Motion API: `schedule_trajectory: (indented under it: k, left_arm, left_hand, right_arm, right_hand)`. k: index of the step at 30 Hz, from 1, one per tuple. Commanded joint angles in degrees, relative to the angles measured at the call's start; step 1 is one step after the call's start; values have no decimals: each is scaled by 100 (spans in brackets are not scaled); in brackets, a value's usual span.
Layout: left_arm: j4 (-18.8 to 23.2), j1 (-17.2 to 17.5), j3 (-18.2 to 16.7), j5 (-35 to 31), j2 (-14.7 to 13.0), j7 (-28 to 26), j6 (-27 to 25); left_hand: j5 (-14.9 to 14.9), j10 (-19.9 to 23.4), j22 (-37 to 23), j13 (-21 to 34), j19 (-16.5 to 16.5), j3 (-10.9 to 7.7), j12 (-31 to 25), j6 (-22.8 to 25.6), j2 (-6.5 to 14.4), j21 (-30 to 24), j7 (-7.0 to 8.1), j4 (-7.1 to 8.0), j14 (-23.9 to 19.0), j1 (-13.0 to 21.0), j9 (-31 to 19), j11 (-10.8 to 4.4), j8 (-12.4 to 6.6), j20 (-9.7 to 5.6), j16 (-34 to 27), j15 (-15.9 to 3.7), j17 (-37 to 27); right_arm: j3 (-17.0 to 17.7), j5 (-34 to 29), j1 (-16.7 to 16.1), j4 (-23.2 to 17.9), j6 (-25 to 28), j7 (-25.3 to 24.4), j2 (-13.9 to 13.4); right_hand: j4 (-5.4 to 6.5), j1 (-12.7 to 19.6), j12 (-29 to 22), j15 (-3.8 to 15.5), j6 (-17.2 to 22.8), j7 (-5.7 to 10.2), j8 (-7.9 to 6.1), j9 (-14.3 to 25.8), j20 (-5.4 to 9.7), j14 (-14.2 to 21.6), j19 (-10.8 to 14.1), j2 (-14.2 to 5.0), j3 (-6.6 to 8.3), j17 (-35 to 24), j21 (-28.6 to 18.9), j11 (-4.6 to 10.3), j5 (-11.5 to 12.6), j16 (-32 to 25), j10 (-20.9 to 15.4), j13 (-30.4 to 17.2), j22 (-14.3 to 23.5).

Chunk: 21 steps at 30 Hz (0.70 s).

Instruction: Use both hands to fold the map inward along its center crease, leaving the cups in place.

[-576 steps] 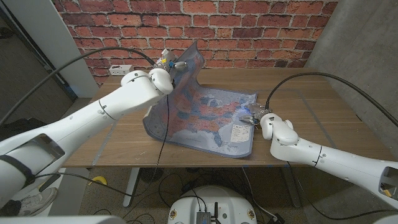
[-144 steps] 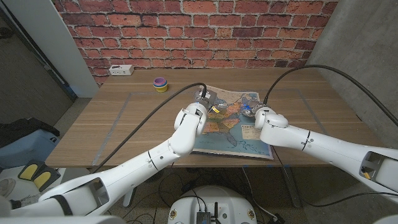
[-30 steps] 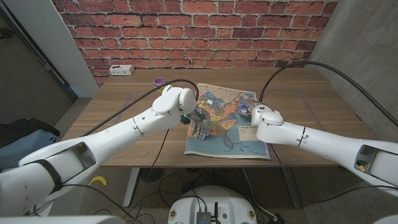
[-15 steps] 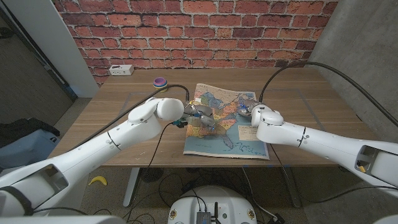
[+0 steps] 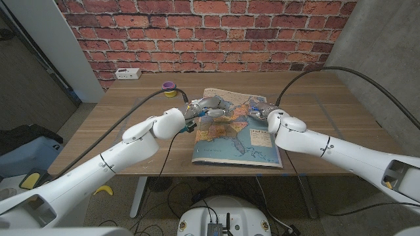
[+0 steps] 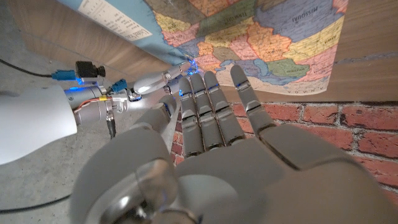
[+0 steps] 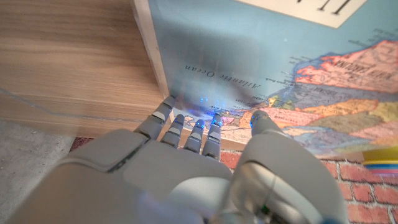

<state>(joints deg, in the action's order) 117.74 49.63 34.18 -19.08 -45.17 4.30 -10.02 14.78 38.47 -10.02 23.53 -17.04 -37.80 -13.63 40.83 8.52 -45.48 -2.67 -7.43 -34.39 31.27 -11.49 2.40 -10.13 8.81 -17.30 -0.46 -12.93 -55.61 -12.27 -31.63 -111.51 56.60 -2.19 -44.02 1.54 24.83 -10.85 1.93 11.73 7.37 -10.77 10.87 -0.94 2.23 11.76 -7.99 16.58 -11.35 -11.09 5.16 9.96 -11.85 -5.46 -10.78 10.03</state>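
The map (image 5: 233, 141) lies folded on the wooden table, its colourful printed side up. My left hand (image 5: 211, 105) hovers over the map's far left part with its fingers straight and apart, holding nothing. In the left wrist view that hand (image 6: 217, 124) reaches toward the map (image 6: 261, 37). My right hand (image 5: 261, 113) is at the map's far right part. In the right wrist view its fingertips (image 7: 186, 134) touch the map (image 7: 249, 50) near the edge by the words "Atlantic Ocean". A small stack of cups (image 5: 169, 86), purple on top, stands off the map to its far left.
A white box lies at the table's far left by the brick wall. Bare wood (image 5: 118, 124) stretches left of the map. Black cables arc over both arms. The map's near edge lies close to the table's front edge.
My left hand has come down from where it held the map's far left part up, opening partway. The right hand has stayed put, and the map, partly raised earlier, now lies folded on the table.
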Motion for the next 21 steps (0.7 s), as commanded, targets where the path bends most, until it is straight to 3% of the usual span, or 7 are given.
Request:
schedule_trajectory:
  k: [1, 6, 8, 12, 18, 21]
  left_arm:
    - [-414, 482, -393, 532, 127, -1272, 893]
    - [-622, 549, -468, 671, 211, -1516, 1236]
    - [-756, 586, -511, 760, 265, -1647, 1466]
    - [-1018, 655, -617, 1009, 380, -1837, 1893]
    - [-1411, 675, -720, 1368, 544, -1930, 2496]
    - [-1649, 668, -769, 1629, 639, -1895, 2847]
  left_hand:
    - [-3, -277, -24, -8, 115, 60, 106, -465, -31, 83, 116, -56, 200, -52, -3, 9, 65, 17, 90, 42, -28]
    - [16, -621, -28, -57, 228, 86, 223, -934, -50, 168, 230, -105, 514, -67, 12, 32, 68, 6, 230, 68, -9]
    - [16, -749, -29, -76, 290, 112, 257, -1055, -56, 206, 241, -105, 594, -86, 17, 49, 60, 69, 259, 88, -12]
    - [23, -1037, -32, -128, 372, 149, 313, -1439, -93, 270, 349, -137, 822, -96, 32, 68, 67, 109, 363, 144, 13]
    - [17, -1462, -31, -220, 485, 214, 356, -1877, -156, 365, 498, -122, 1159, -184, 54, 61, 66, 103, 514, 182, 58]
    - [0, -1732, -28, -304, 613, 269, 355, -2220, -196, 460, 690, -94, 1379, -282, 72, 60, 68, 73, 593, 186, 90]
  right_arm:
    - [1628, 945, -1258, -196, -1686, -1117, -57]
    - [2100, 1323, -1621, -118, -2411, -1390, 13]
    - [2277, 1484, -1765, -68, -2748, -1466, 32]
    - [2692, 1963, -2101, 214, -3787, -1602, 191]
    - [2933, 2331, -2278, 483, -4654, -1559, 332]
    - [3005, 2457, -2326, 580, -4930, -1551, 405]
  right_hand:
    - [107, -179, 10, 339, -108, 24, 32, 19, -55, -57, -60, 41, -79, -9, 8, 9, 44, 2, 71, -16, 9]
    - [150, -275, 25, 313, -209, 30, 54, 15, -114, -63, -90, 75, -130, -4, 13, 8, 56, 9, 134, -16, 9]
    - [155, -297, 28, 290, -220, 28, 50, 13, -134, -71, -99, 90, -144, 2, 14, -5, 61, 16, 155, -16, 8]
    - [166, -333, 26, 265, -245, 28, 49, 10, -133, -75, -122, 113, -166, 8, 18, -33, 67, 21, 167, -15, 8]
    - [172, -371, 13, 239, -244, 3, 37, 6, -130, -75, -150, 146, -193, 17, 23, -78, 73, 27, 154, -14, 8]
    - [168, -384, 7, 224, -240, -9, 31, 4, -120, -78, -165, 167, -206, 24, 25, -113, 77, 33, 146, -13, 7]
